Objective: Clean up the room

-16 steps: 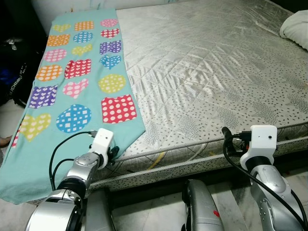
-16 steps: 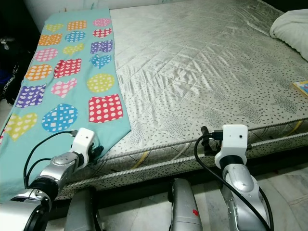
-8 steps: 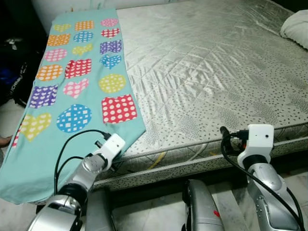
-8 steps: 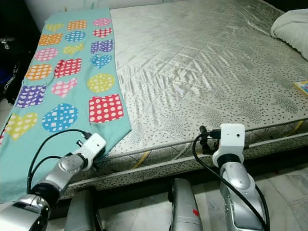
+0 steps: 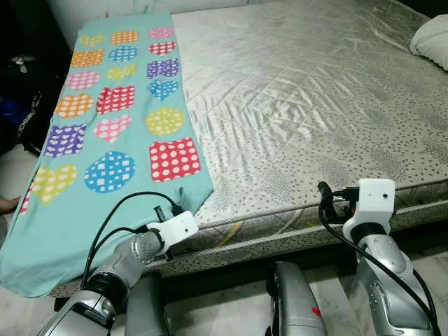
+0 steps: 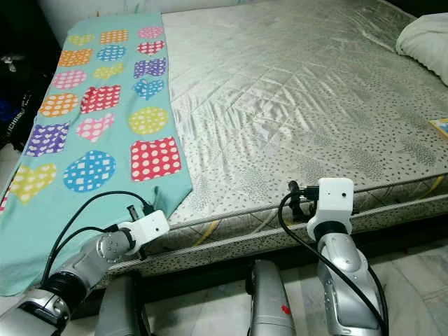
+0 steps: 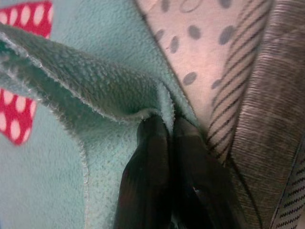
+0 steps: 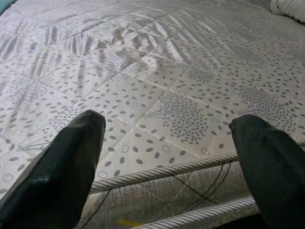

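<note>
The teal blanket [image 5: 112, 133], patterned with dotted hearts, circles and squares, lies along the left side of the mattress [image 5: 308, 98] and hangs over its near edge; I have my left gripper [image 7: 164, 131] at the blanket's near corner by the mattress piping, fingers pinched together on a fold of the fleece. My right gripper [image 8: 167, 143] hovers at the mattress's near edge, well apart from the blanket, fingers spread wide and holding nothing; a white pillow [image 6: 423, 38] sits at the far right.
</note>
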Robot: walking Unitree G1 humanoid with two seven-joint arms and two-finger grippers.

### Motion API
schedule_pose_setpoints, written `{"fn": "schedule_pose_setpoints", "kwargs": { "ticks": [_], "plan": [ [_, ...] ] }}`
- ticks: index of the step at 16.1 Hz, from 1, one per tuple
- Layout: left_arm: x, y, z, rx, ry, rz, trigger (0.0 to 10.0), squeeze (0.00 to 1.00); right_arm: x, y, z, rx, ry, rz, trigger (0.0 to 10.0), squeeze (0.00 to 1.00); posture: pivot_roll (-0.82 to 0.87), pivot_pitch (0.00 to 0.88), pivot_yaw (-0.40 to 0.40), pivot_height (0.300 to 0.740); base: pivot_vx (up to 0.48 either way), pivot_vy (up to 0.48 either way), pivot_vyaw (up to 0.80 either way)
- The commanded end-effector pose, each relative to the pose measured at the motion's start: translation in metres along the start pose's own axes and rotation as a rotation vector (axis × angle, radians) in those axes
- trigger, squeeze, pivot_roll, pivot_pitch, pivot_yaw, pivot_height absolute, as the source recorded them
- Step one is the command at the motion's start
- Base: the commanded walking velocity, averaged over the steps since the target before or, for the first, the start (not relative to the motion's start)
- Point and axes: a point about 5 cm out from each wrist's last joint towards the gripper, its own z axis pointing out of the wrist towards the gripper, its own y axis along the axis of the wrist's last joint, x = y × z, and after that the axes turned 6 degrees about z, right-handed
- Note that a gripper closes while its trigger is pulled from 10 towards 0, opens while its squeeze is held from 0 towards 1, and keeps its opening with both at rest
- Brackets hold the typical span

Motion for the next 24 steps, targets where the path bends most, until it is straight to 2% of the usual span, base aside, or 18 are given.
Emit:
{"fn": "schedule_pose_setpoints", "kwargs": {
  "ticks": [1,2,3,6,7,12,14,15,16,18,19,20,21,22,24],
  "plan": [
    [-0.023,0.000,0.001,-0.001,-0.096,0.035,10.0,0.00,0.004,0.001,0.003,-0.008,0.006,-0.003,10.0,0.00,-0.19,0.071,0.038,0.532,0.000,0.000,0.00],
    [-0.022,0.003,0.001,-0.021,-0.082,0.049,10.0,0.00,0.004,0.000,0.003,-0.009,0.007,-0.002,10.0,0.00,-0.19,0.069,0.037,0.532,0.000,0.000,0.00],
    [-0.019,0.012,0.001,-0.077,-0.061,0.041,10.0,1.00,0.005,0.000,0.004,-0.011,0.008,-0.001,10.0,0.00,-0.19,0.066,0.036,0.532,0.000,0.000,0.00],
    [-0.013,0.041,-0.001,-0.240,-0.016,0.072,10.0,1.00,0.007,0.001,0.006,-0.015,0.015,0.001,10.0,0.00,-0.18,0.061,0.031,0.532,0.000,0.000,0.00],
    [-0.013,0.050,-0.002,-0.286,0.009,0.109,10.0,1.00,0.007,0.001,0.008,-0.016,0.017,0.002,10.0,0.00,-0.18,0.057,0.031,0.532,0.000,0.000,0.00],
    [-0.038,0.061,-0.007,-0.361,-0.066,0.073,10.0,1.00,0.007,0.001,0.010,-0.023,0.016,0.002,10.0,0.00,-0.18,0.053,0.037,0.532,0.000,0.000,0.00],
    [-0.034,0.076,-0.016,-0.469,0.018,0.013,10.0,1.00,0.007,0.000,0.011,-0.025,0.010,0.000,10.0,0.00,-0.17,0.051,0.041,0.532,0.000,0.000,0.00],
    [-0.026,0.079,-0.022,-0.498,0.111,-0.015,10.0,1.00,0.007,0.000,0.011,-0.026,0.009,0.001,10.0,0.00,-0.17,0.051,0.041,0.532,0.000,0.000,0.00],
    [-0.008,0.079,-0.035,-0.508,0.292,-0.117,10.0,1.00,0.007,0.000,0.011,-0.028,0.008,0.003,10.0,0.00,-0.17,0.051,0.041,0.532,0.000,0.000,0.00],
    [0.003,0.069,-0.048,-0.467,0.423,-0.269,10.0,1.00,0.007,-0.001,0.011,-0.027,0.009,0.005,10.0,0.00,-0.16,0.048,0.044,0.532,0.000,0.000,0.00],
    [0.002,0.063,-0.050,-0.445,0.441,-0.314,10.0,1.00,0.008,-0.002,0.012,-0.025,0.009,0.005,10.0,0.00,-0.14,0.046,0.041,0.532,0.000,0.000,0.00],
    [-0.001,0.051,-0.053,-0.390,0.460,-0.409,10.0,1.00,0.009,-0.003,0.013,-0.022,0.009,0.007,10.0,0.00,-0.14,0.045,0.040,0.532,0.000,0.000,0.00],
    [-0.004,0.028,-0.051,-0.292,0.460,-0.540,10.0,1.00,0.009,-0.004,0.013,-0.020,0.010,0.008,10.0,0.00,-0.14,0.047,0.040,0.532,0.000,0.000,0.00],
    [-0.002,0.020,-0.049,-0.260,0.470,-0.580,10.0,1.00,0.009,-0.005,0.013,-0.019,0.010,0.008,10.0,0.00,-0.14,0.047,0.040,0.532,0.000,0.000,0.00],
    [0.018,-0.019,-0.044,-0.102,0.520,-0.748,10.0,1.00,0.004,-0.007,0.012,-0.014,-0.007,0.003,10.0,0.00,-0.15,0.053,0.050,0.532,0.000,0.000,0.00]
  ]
}}
